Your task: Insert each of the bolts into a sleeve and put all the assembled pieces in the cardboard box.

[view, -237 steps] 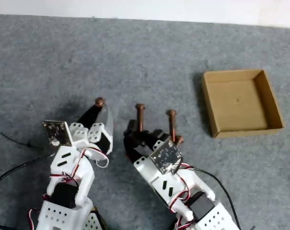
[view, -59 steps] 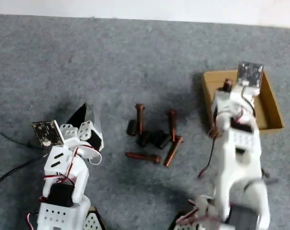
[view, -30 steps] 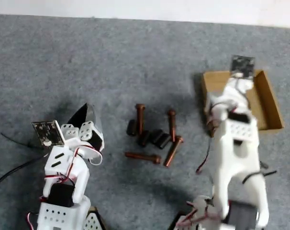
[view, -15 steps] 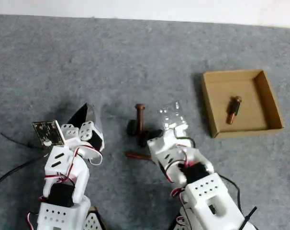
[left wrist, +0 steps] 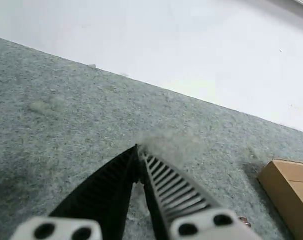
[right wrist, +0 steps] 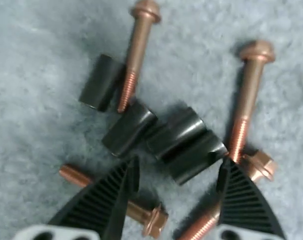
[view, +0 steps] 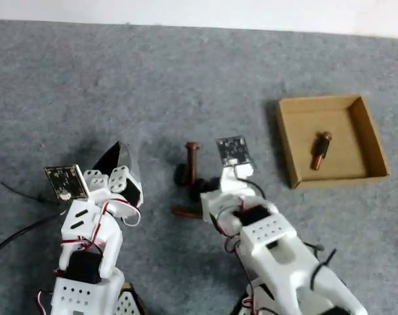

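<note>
The right hand (right wrist: pixel 179 162) hangs with its jaws apart over a heap of copper-coloured bolts (right wrist: pixel 136 55) and short dark metal sleeves (right wrist: pixel 129 127) on the grey felt-covered bench (view: pixel 186 79). Two bolts lie nearly parallel, heads pointing away from that hand; a third (view: pixel 186 212) lies crosswise to them. In the shallow brown cardboard box (view: pixel 287 141) one sleeved bolt (view: pixel 319 151) lies slightly tilted, head toward the far wall. The left hand (left wrist: pixel 140 150) rests with jaws together, well left of the heap.

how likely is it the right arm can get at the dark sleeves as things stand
Probably yes. The right gripper is open right above the sleeves, with nothing covering them. The bolts lie close against the sleeves, so it might catch one of those too.
</note>
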Robot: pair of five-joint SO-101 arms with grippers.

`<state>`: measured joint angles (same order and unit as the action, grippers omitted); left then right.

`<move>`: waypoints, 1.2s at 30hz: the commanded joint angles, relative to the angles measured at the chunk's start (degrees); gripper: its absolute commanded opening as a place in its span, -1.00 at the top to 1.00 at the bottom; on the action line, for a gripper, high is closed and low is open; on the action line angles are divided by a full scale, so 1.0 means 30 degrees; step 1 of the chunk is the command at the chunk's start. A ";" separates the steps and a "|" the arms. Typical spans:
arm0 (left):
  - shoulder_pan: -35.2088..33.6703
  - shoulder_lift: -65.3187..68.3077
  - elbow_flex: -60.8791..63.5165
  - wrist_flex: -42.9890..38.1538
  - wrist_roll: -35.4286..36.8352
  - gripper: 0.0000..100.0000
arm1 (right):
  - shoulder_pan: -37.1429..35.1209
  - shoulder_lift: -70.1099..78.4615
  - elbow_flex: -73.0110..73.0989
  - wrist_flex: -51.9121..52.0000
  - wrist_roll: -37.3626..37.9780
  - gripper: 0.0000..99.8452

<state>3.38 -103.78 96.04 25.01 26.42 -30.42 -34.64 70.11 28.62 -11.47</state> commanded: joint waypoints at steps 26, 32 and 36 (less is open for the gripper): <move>0.0308 -0.0220 0.0396 0.0059 -0.0147 0.98 | 0.2652 0.1832 -0.1158 0.0073 -0.0234 0.54; 0.0308 -0.0220 0.0396 0.0059 -0.0147 0.98 | 0.2418 0.1832 -0.1040 0.0073 -0.0234 0.54; 0.0337 -0.0220 0.0396 0.0059 -0.0147 0.98 | 0.1304 0.1832 -0.1011 0.0073 -0.0234 0.54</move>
<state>3.47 -103.78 96.04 25.01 26.42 -24.62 -29.19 68.70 28.62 -11.82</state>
